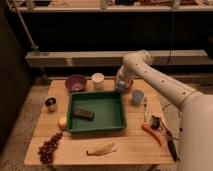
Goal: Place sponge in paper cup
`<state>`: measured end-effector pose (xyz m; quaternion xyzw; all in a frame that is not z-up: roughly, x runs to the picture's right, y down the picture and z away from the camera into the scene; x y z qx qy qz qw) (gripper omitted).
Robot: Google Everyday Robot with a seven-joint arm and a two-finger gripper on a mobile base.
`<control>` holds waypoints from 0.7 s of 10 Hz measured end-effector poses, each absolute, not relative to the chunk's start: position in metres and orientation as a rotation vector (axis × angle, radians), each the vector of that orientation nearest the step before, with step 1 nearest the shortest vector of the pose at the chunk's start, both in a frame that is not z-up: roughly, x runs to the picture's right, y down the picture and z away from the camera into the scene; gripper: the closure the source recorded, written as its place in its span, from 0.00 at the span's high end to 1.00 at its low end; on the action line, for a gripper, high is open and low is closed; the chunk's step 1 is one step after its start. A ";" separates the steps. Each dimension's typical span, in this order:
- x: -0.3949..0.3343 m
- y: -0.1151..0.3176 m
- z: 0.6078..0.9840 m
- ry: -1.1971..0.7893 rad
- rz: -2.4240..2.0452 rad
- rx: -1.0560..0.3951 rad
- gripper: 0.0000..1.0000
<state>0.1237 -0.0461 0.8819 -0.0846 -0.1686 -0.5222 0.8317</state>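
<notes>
Visibly closed gripper (121, 83), jaws clamped on pale sponge (120, 88), between paper cup (98, 80) and blue-grey cup (137, 96)

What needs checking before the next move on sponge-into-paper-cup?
1. Position: the gripper is raised, at the back of the table: ok.
2. The gripper is shut: ok.
3. Sponge actually clamped and lifted: cannot tell, the gripper hides the contact.
4. The paper cup stands upright behind the green tray, beside the gripper: ok.
5. Nothing stands between the gripper and the paper cup: ok.
6. The blue-grey cup, the lookalike, stands apart from the gripper: ok.
</notes>
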 end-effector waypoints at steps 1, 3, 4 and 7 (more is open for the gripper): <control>0.152 -0.043 0.874 -0.331 -1.083 -0.189 0.00; 0.172 -0.047 0.865 -0.317 -1.067 -0.167 0.00; 0.177 -0.051 0.859 -0.313 -1.068 -0.145 0.00; 0.173 -0.052 0.859 -0.316 -1.072 -0.141 0.00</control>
